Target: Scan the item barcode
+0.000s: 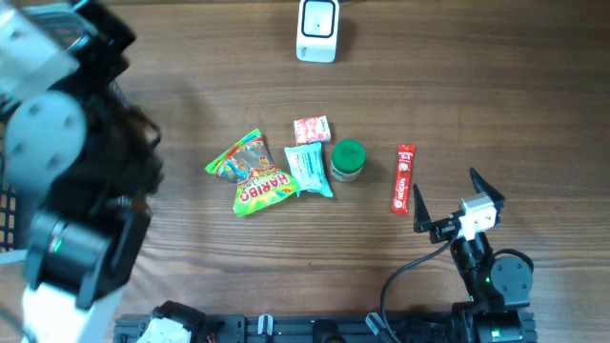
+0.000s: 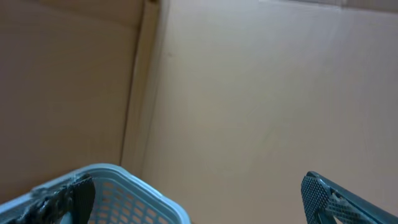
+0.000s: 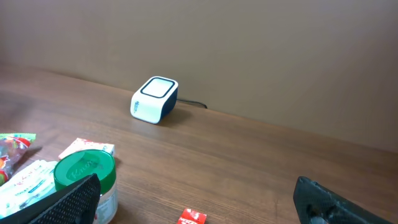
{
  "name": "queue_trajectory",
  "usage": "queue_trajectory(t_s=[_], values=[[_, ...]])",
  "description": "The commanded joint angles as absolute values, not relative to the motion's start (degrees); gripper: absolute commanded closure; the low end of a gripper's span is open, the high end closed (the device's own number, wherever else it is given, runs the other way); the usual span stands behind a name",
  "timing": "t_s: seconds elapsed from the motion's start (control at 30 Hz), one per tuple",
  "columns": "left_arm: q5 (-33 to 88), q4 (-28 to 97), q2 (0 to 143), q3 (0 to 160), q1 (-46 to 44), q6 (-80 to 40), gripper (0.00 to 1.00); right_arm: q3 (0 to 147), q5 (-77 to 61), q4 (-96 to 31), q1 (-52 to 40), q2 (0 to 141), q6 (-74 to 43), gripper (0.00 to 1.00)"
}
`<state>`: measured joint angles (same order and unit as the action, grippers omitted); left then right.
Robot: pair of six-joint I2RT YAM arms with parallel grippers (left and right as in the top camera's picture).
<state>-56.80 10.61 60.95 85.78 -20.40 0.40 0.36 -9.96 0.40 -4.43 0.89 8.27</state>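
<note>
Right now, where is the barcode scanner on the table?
Overhead view: the white scanner sits alone at the far edge of the table, near centre, straight beyond the small red-and-white packet and well apart from it.

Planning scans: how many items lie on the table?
5: Haribo bag leftmost, teal pouch beside it, small red-white packet above, green-lidded jar, red stick sachet rightmost. Overlaps could hide more.
</note>
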Motion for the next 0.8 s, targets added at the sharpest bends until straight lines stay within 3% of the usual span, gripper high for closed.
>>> queue_trajectory(t_s=[0.0,0.3,0.43,0.77], values=[[-53.3,14.9,54.2,85.7,-19.9,-1.0,0.0,0.3,-9.0,0.6,-4.7,0.6,8.9,0.0],[-40.9,23.4,36.3,82.8,-11.3,-12.7,0.0,0.3,-9.0,0.6,-4.7,0.6,8.9,0.0],[-40.9,23.9,30.3,82.7,-7.2,-17.2,0.0,0.3,-9.0,0.6,-4.7,0.6,8.9,0.0],[-41.0,27.9,27.5,82.8,-6.9,-18.9,0.0,0.3,-9.0,0.6,-4.7,0.6,8.9,0.0]])
